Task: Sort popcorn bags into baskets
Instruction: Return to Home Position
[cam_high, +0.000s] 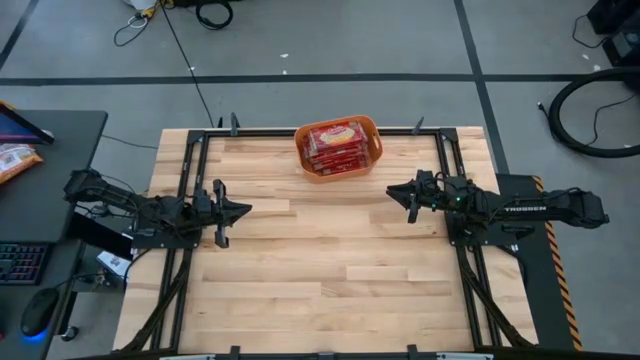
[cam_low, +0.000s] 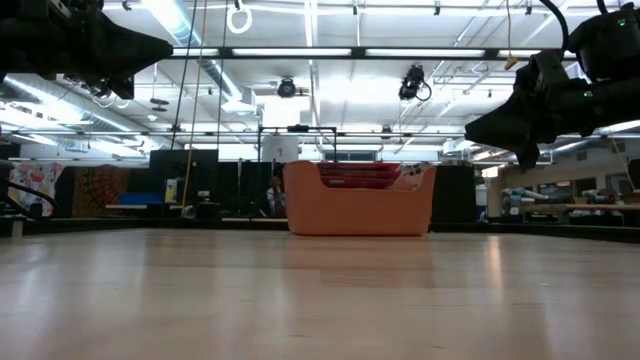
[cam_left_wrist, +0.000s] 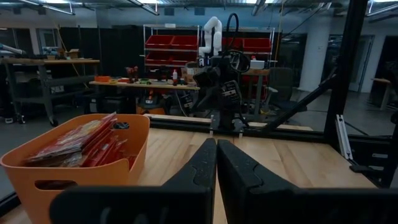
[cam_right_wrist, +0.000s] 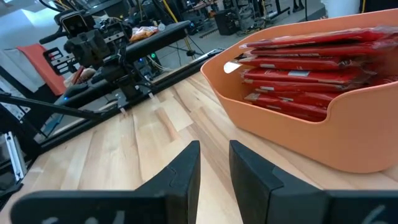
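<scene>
Basket (cam_high: 340, 177): one orange, round-cornered plastic tub at upper centre of the pale wooden table (cam_high: 330, 270), long axis left-right. Two dark arms reach level inward at mid-frame. Left gripper (cam_high: 245, 210) is closed and empty; right gripper (cam_high: 392, 190) is narrowly parted and empty. Flat red popcorn bags (cam_high: 335, 143) lie stacked inside, lengthwise left-right; exact count unclear.

The high view looks straight down on the whole tabletop (cam_high: 330, 260). The low view sits at board level, facing the orange tub (cam_low: 358, 205) at the far edge. Both wrist views, nearer, share that tub from opposite sides.
</scene>
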